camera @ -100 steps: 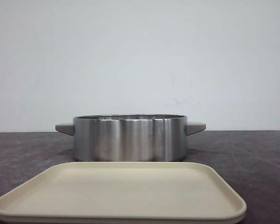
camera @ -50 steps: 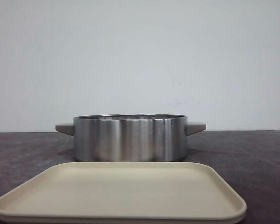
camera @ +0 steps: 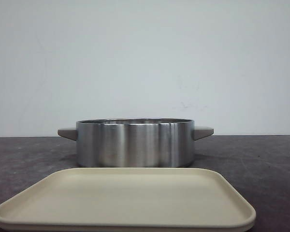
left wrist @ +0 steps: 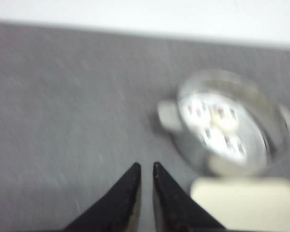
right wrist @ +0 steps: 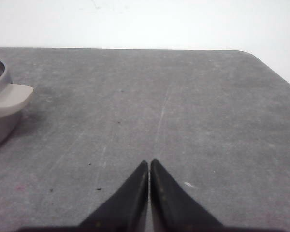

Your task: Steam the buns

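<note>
Showing buns (left wrist: 216, 126) inside pot (left wrist: 275, 145) only from left wrist, both end effectors clenched, empty.

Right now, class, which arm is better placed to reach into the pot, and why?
Probably the left. Its camera sees into the pot, buns included, just beyond its fingers. The right gripper faces bare table, pot only at the edge.

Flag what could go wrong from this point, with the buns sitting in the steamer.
1. The buns sit packed close inside the steel pot; a gripper reaching in may squash or nudge a neighbour.
2. The left wrist view is blurred, suggesting arm motion, so aim at the pot is uncertain.
3. The beige tray lies right in front of the pot; a low approach could clip its rim.
</note>
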Robot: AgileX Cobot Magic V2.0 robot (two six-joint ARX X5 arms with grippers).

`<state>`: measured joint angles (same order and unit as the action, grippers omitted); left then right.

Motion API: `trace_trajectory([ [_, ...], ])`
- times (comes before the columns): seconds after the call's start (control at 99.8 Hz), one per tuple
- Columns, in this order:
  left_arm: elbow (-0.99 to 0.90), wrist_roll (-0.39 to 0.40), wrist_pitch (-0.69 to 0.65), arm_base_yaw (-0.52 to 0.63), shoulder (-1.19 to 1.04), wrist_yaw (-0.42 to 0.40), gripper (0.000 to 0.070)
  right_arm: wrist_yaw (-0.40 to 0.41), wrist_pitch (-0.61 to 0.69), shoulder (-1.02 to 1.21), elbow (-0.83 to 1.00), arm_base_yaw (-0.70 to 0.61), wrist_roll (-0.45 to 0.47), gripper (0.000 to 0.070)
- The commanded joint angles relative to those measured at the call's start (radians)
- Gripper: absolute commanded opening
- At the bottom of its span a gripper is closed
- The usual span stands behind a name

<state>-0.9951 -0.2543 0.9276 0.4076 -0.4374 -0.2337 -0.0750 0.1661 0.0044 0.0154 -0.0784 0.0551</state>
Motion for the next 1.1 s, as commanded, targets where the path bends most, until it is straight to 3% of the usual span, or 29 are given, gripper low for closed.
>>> trace_trajectory([
  [0.0,0.059,0.063,-0.12,-0.039,0.042,0.028,0.0,-0.003,-0.008,-0.001,-0.003,-0.001,-0.01,0.0007],
  [0.11,0.261,0.075,-0.384,-0.121,0.142,0.122,0.0,-0.003,-0.008,-0.001,-0.003,-0.001,-0.01,0.0007],
  [0.311,0.657,-0.014,-0.777,-0.229,0.272,0.307,0.0,-0.003,-0.008,-0.001,-0.003,-0.001,-0.01,0.0007],
  [0.461,0.864,-0.114,-0.951,-0.277,0.301,0.324,0.0,-0.003,-0.008,-0.001,-0.003,-0.001,-0.01,0.0007],
  [0.621,0.952,-0.137,-0.972,-0.298,0.335,0.321,0.0,-0.003,-0.008,-0.001,-0.003,-0.001,-0.01,0.0007],
  [0.892,0.96,0.091,-0.892,-0.336,0.431,0.317,0.0,-0.003,-0.008,-0.001,-0.003,-0.001,-0.01,0.0007],
  [1.092,0.972,0.181,-0.865,-0.38,0.435,0.309,0.0,-0.003,-0.008,-0.001,-0.003,-0.001,-0.01,0.0007],
])
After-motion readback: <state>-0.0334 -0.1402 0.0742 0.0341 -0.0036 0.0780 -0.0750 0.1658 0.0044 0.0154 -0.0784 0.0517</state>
